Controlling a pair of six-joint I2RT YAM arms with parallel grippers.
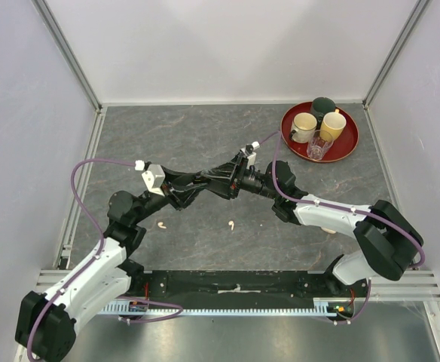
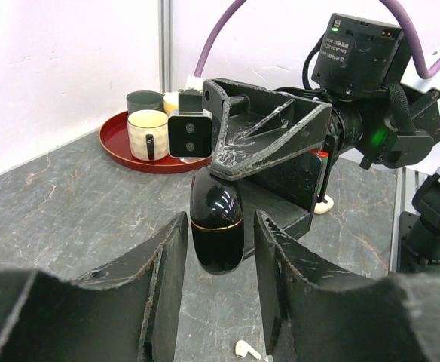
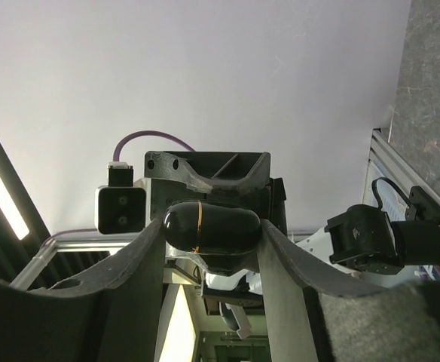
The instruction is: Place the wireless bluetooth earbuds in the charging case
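The charging case is a glossy black capsule with a thin gold seam, closed and held in the air. My right gripper is shut on it, pinching it across its length. My left gripper faces it from the other side, open, its fingers on either side of the case's lower end with a gap on each side. The two grippers meet above mid-table. Two cream-white earbuds lie on the table below. One earbud shows under the left fingers, another beyond the right gripper.
A red round tray at the back right carries several cups and a glass; it is also seen in the left wrist view. White walls with metal rails enclose the grey stone-patterned table. A black strip runs along the near edge.
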